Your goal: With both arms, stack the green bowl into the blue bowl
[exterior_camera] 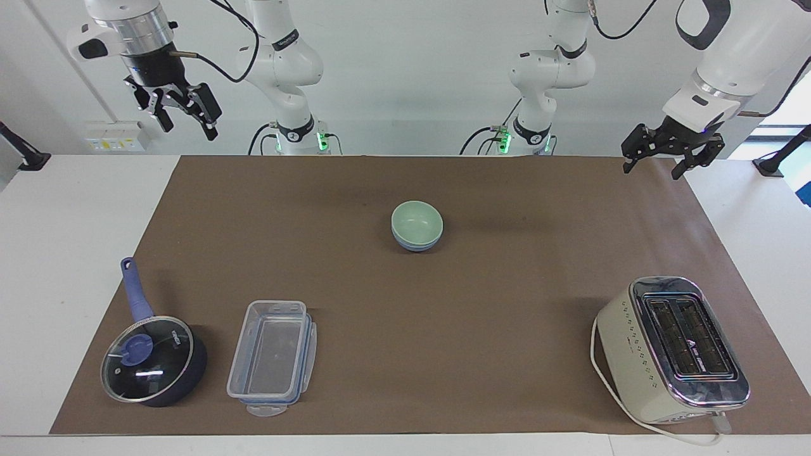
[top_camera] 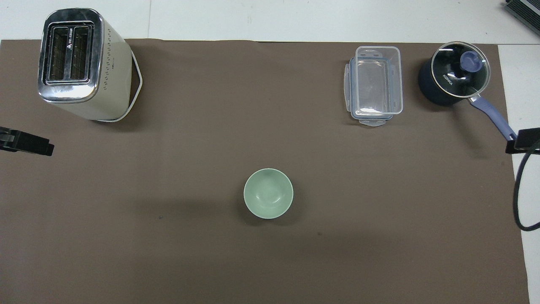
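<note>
The green bowl (exterior_camera: 416, 219) sits nested inside the blue bowl (exterior_camera: 415, 246) at the middle of the brown mat. Only the blue bowl's lower side shows under it. In the overhead view the green bowl (top_camera: 268, 193) hides the blue bowl completely. My right gripper (exterior_camera: 189, 130) is open and empty, raised high above the mat's corner at the right arm's end, near the robots. My left gripper (exterior_camera: 653, 170) is open and empty, held high over the mat's corner at the left arm's end, near the robots. Both are well apart from the bowls.
A dark-blue saucepan with a glass lid (exterior_camera: 150, 360) and a clear plastic container (exterior_camera: 273, 356) stand farthest from the robots toward the right arm's end. A cream toaster (exterior_camera: 675, 349) stands farthest from the robots toward the left arm's end.
</note>
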Robot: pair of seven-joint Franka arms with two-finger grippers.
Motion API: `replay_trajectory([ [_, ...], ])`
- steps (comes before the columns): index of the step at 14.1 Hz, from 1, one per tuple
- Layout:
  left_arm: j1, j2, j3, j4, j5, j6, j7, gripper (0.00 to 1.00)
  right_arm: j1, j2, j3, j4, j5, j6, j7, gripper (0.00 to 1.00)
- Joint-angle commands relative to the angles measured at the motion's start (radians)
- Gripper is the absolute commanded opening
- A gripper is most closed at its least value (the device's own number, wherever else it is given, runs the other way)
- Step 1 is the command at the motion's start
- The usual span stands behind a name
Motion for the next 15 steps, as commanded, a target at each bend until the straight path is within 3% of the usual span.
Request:
replay_trajectory([
  [1,0.001,-0.015,-0.001,-0.014,-0.01,-0.007,-0.004,1.0,0.027,-0.005,0.01,-0.026,-0.011,0.007,-0.002,1.0],
  [15,-0.001,-0.017,-0.003,-0.015,-0.01,-0.004,0.001,1.0,0.03,-0.007,0.01,-0.029,0.001,0.011,-0.003,1.0],
])
